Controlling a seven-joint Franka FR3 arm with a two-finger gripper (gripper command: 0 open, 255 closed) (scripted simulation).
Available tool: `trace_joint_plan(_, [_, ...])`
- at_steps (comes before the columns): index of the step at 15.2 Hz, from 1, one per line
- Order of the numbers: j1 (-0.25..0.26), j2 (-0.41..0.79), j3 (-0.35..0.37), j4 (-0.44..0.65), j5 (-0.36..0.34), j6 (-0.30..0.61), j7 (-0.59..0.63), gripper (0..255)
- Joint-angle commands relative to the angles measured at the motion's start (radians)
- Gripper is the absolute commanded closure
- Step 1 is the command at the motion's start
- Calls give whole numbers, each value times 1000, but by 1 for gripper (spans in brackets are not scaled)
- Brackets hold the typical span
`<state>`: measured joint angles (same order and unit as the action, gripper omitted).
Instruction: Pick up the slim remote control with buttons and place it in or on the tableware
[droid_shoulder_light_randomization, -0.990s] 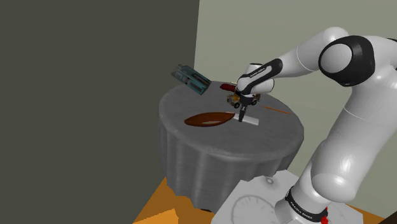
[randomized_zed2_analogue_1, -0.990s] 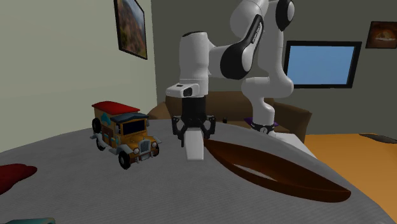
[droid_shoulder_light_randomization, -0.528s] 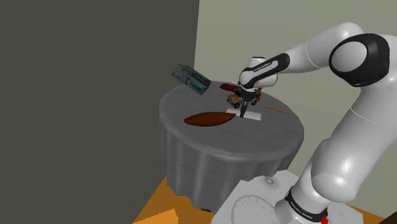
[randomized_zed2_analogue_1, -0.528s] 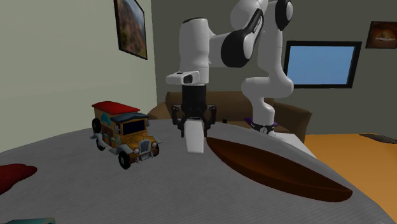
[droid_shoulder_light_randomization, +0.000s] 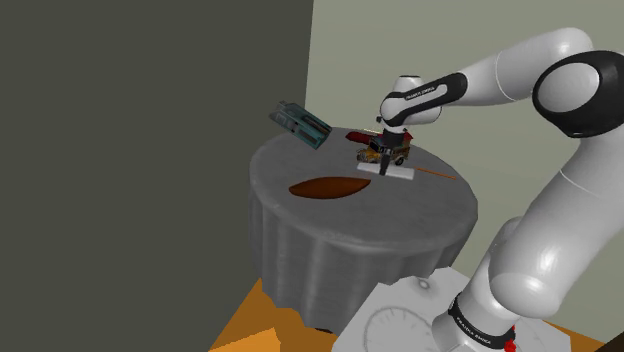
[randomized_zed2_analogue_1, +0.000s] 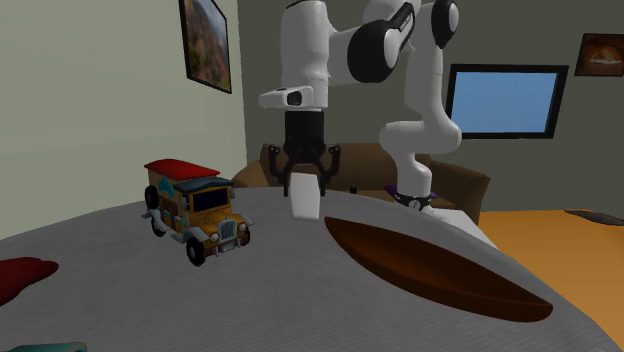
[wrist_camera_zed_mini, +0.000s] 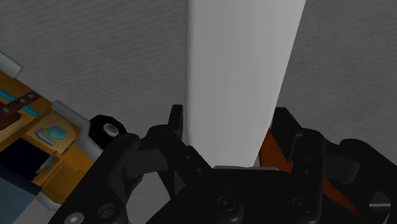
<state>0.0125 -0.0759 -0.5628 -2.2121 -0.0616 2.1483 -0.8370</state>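
Grey-clothed round table (droid_shoulder_light_randomization: 420, 215), living rm. At right in the 2nd ext. view: long brown dish (randomized_zed2_analogue_1: 430, 270), bare inside. Just behind it my tool (randomized_zed2_analogue_1: 306, 185) is clamped on the plain white remote (randomized_zed2_analogue_1: 305, 205), which is held level btw. dish & yellow toy truck (randomized_zed2_analogue_1: 195, 215). Far back: brown sofa (randomized_zed2_analogue_1: 462, 185), blue screen (randomized_zed2_analogue_1: 505, 100) on wall.

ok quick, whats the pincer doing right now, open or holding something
pincer: shut on the white remote, which is clasped between both fingers.
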Motion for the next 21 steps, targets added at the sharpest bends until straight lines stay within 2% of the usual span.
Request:
trace_joint_plan(1, [0,-15,3,15,-8,-28,6,255])
trace_joint_plan(7, [1,-48,10,66,-24,-109,19,255])
trace_joint_plan(14, [79,-25,104,86,-1,-115,179,255])
trace_joint_plan(21, [156,46,187,162,37,-129,319,255])
